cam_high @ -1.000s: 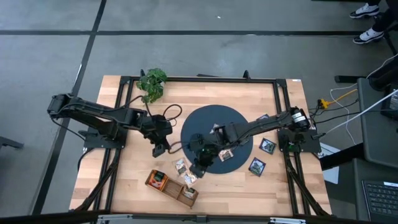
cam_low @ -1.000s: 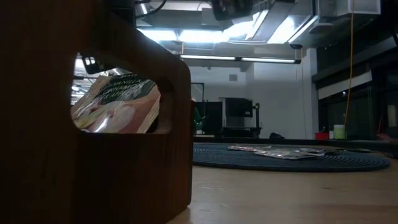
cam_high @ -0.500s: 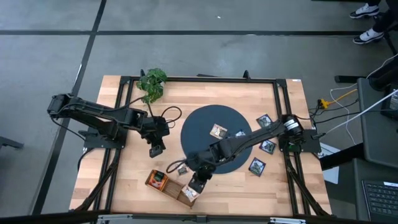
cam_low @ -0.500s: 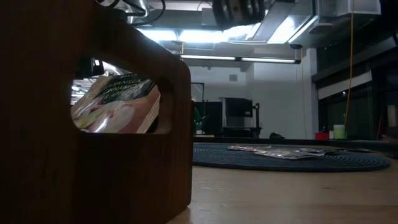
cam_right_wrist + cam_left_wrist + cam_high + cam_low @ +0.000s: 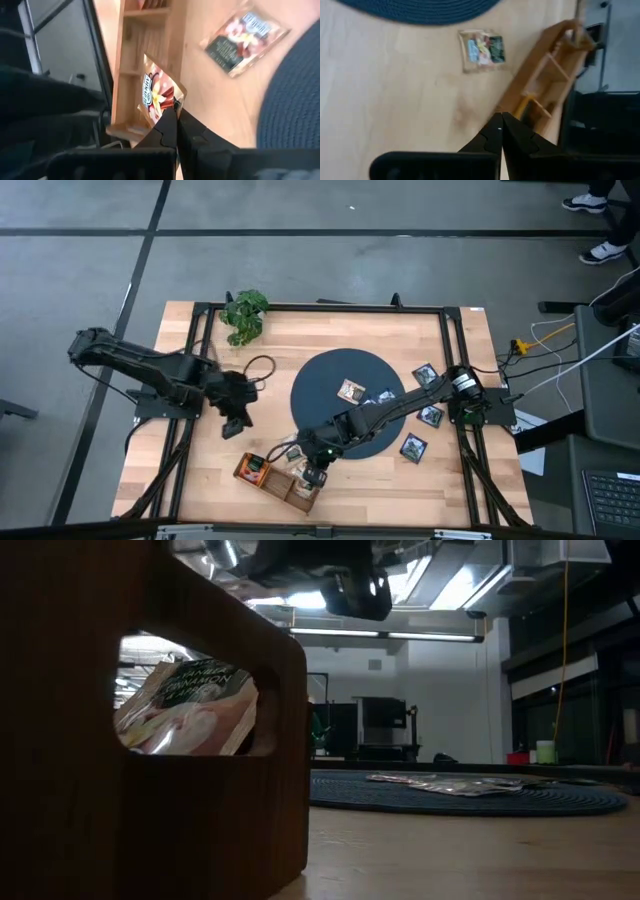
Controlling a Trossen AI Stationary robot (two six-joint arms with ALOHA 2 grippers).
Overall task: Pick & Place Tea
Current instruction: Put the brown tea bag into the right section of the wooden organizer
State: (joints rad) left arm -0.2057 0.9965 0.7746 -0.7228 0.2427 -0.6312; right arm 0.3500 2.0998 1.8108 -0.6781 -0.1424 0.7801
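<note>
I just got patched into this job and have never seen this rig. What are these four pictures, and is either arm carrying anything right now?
Two robot arms work at a wooden table. One camera looks down from above, one sits at table level, and one rides on each wrist. On the table lie a round dark mat, a wooden tray, a plant and tea sachets, some on the mat and some beside it. The right gripper is shut on a sachet and holds it over the tray. The left gripper is shut and holds nothing, over bare table left of the mat.
</note>
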